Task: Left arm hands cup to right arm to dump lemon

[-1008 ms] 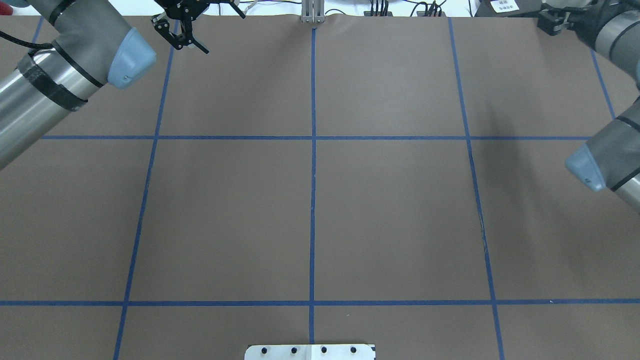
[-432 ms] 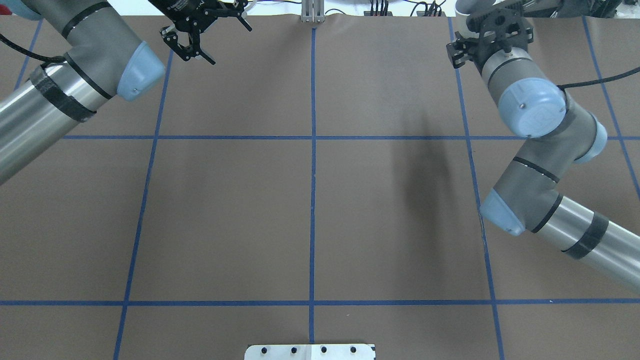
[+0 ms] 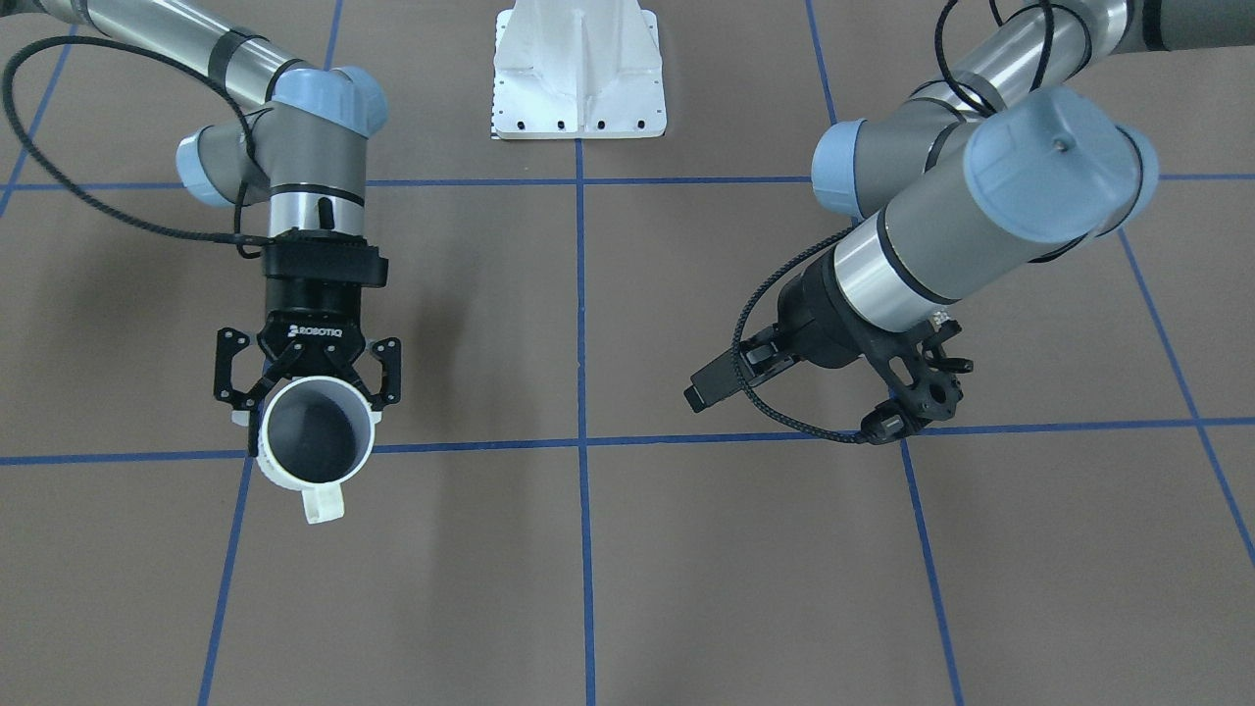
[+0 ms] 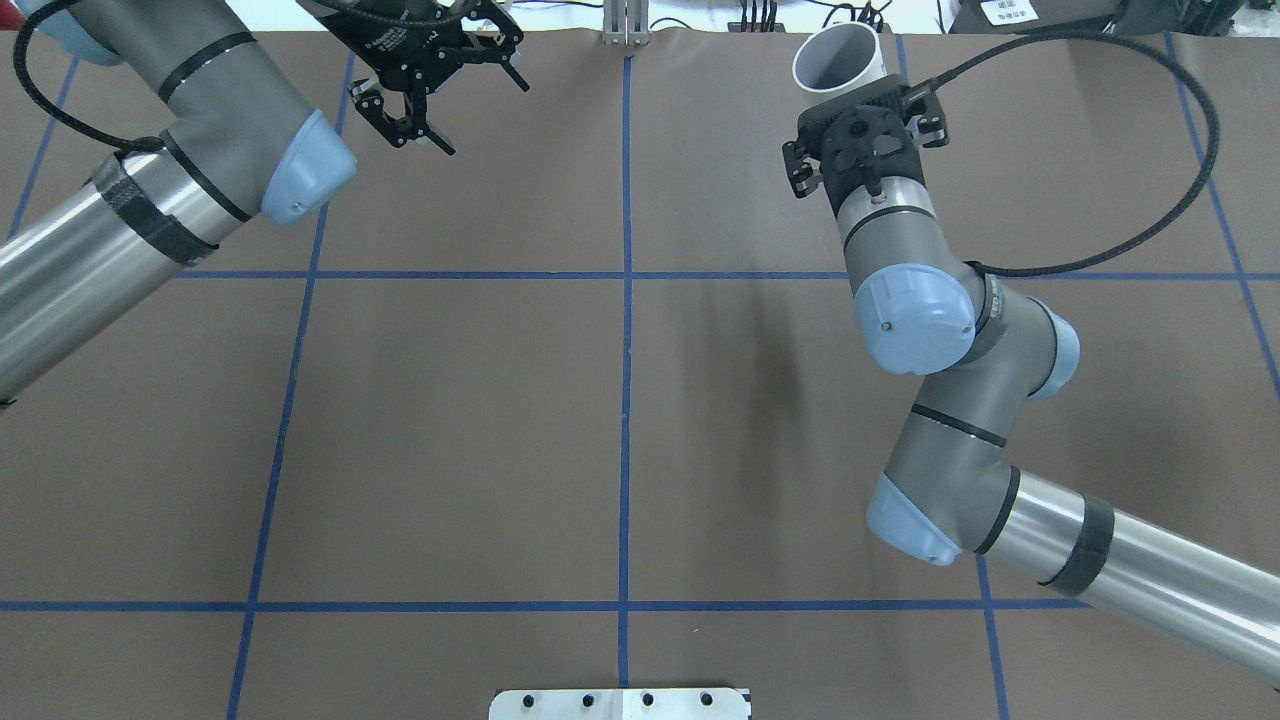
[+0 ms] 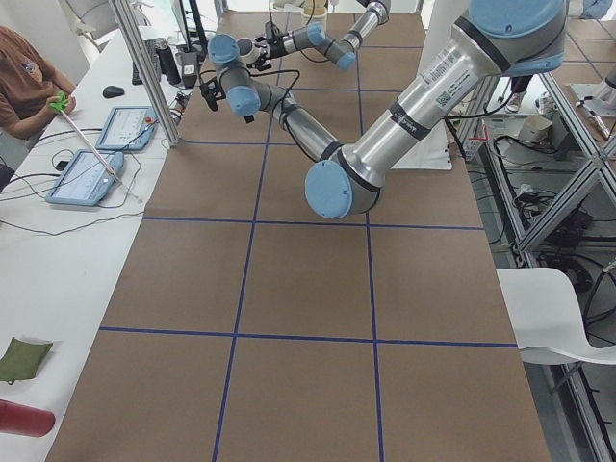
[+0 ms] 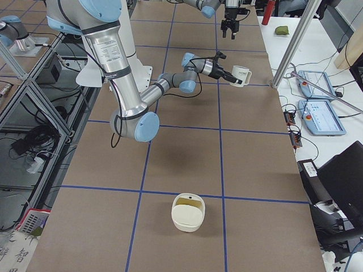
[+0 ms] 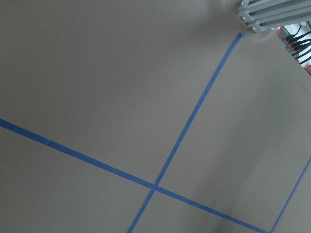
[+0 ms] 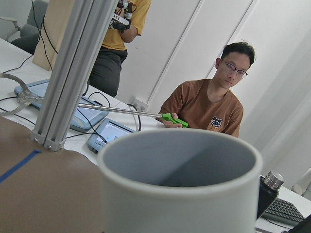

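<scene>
Right claw with cup, nearer centre.

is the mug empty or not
Empty, as far as shown: the front-facing view looks into the cup in the right gripper and shows only bare grey inside.

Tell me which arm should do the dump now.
Right. The right gripper is shut on the white HOME mug; the left gripper hangs open and empty, well apart from it.
</scene>
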